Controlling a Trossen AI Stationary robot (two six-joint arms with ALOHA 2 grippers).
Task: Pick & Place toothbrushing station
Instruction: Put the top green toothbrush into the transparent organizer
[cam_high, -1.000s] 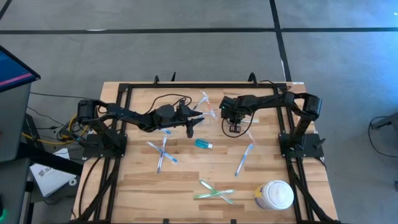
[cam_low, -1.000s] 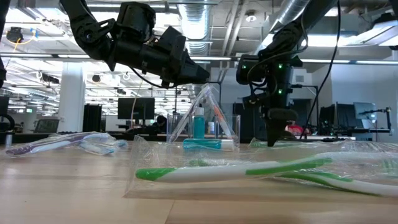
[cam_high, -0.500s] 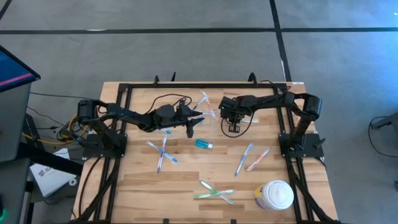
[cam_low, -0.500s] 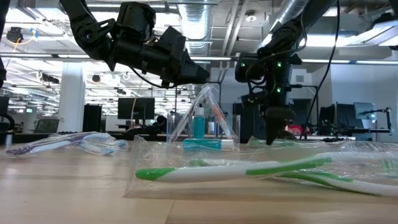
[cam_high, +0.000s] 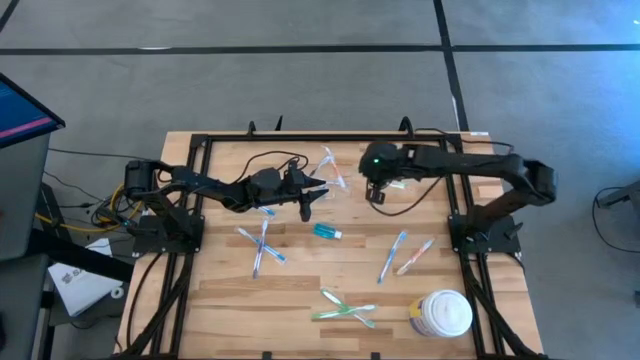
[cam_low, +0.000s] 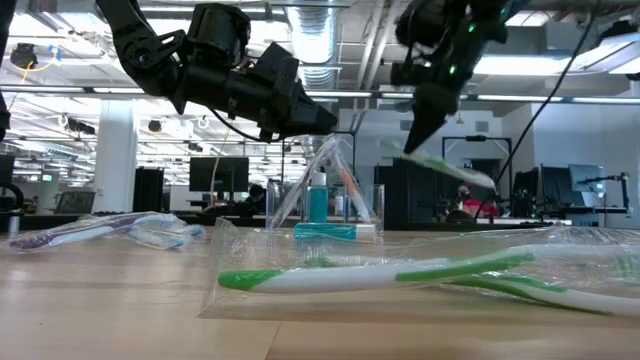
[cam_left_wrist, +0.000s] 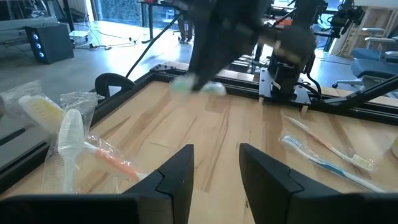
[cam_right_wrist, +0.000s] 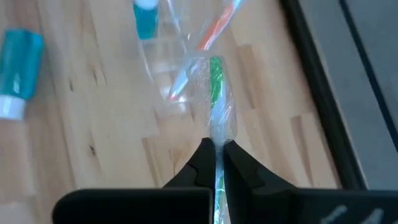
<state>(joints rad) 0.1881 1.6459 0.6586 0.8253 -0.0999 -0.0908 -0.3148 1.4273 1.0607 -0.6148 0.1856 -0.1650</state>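
The right gripper (cam_right_wrist: 215, 151) is clamped on a wrapped green brush (cam_right_wrist: 216, 99), lifted clear of the table at about twelve o'clock, to the right of the clear holder (cam_low: 325, 190). It looks light and stiff, but the crinkly wrap seems slippery, so a pinch on the handle through the film suits best. The left gripper (cam_left_wrist: 216, 167) hangs nearby with fingers apart, holding nothing. A second ago the right gripper pointed down near the boards; now it has risen and swung back, carrying the brush
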